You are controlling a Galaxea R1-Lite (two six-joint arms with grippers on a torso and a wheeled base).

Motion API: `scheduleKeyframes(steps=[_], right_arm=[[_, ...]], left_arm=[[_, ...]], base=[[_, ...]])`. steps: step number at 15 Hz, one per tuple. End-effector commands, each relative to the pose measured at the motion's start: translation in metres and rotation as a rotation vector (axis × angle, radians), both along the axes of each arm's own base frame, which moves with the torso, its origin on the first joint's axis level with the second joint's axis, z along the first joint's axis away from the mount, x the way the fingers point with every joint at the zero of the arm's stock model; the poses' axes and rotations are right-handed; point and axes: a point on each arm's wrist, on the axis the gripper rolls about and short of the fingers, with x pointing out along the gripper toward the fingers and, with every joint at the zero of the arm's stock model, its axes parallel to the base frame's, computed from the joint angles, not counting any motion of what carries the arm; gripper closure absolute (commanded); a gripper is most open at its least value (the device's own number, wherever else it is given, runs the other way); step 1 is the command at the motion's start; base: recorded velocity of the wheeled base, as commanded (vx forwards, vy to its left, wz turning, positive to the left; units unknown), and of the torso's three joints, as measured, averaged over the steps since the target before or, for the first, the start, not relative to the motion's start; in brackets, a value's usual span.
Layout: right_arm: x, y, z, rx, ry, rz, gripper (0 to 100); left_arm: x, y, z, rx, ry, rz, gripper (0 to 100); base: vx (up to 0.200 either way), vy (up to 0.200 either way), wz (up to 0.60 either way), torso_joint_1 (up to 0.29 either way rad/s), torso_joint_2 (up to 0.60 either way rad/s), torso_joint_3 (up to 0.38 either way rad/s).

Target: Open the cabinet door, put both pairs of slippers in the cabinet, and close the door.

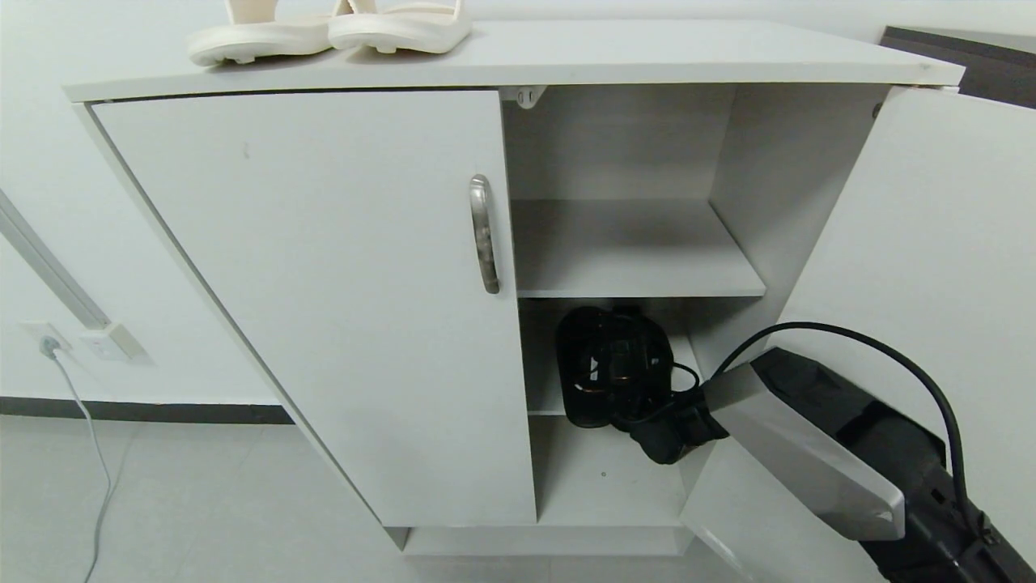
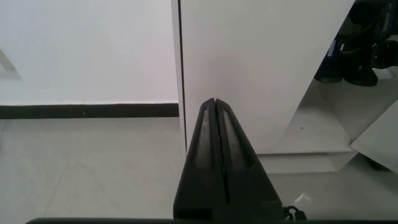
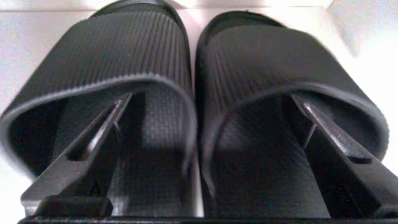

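The right arm (image 1: 809, 453) wears a pale grey, flat-sided shell over a black core, and 1 black cable (image 1: 809, 325) arcs above it (thick and glossy). The left gripper (image 2: 214, 106) is 2 long, tapering black fingers, each with a shallow groove. The right gripper (image 3: 211, 99) has 2 slim black fingers (image 3: 81, 155) with hollow triangular cut-outs.

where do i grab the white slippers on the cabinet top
Likely pinch the white slippers' touching inner sides, a finger under each strap, coming from the front: they lie side by side at the cabinet top's front edge, ends facing out.
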Motion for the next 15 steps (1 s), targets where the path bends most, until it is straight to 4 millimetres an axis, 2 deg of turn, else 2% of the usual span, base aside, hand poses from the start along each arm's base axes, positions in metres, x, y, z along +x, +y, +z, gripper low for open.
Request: scheduleKeyframes(steps=[1, 6, 11, 15], right_arm=[[-0.021, -0.004, 0.022, 0.006, -0.012, 0.019, 0], [-0.069, -0.013, 0.039, 0.013, -0.022, 0.062, 0], [-0.132, -0.025, 0.036, -0.011, 0.015, 0.131, 0], [-0.166, -0.029, 0.037, -0.023, 0.030, 0.186, 0]], left_arm=[[0.000, 0.000, 0.000, 0.001, 0.002, 0.000, 100], [0.000, 0.000, 0.000, 0.001, 0.002, -0.001, 100], [0.000, 0.000, 0.000, -0.001, 0.002, -0.003, 100], [0.000, 0.000, 0.000, -0.001, 0.002, -0.003, 100]], base=[[0.000, 0.000, 0.00, 0.000, 0.00, 0.000], [0.000, 0.000, 0.00, 0.000, 0.00, 0.000], [0.000, 0.000, 0.00, 0.000, 0.00, 0.000], [0.000, 0.000, 0.00, 0.000, 0.00, 0.000]])
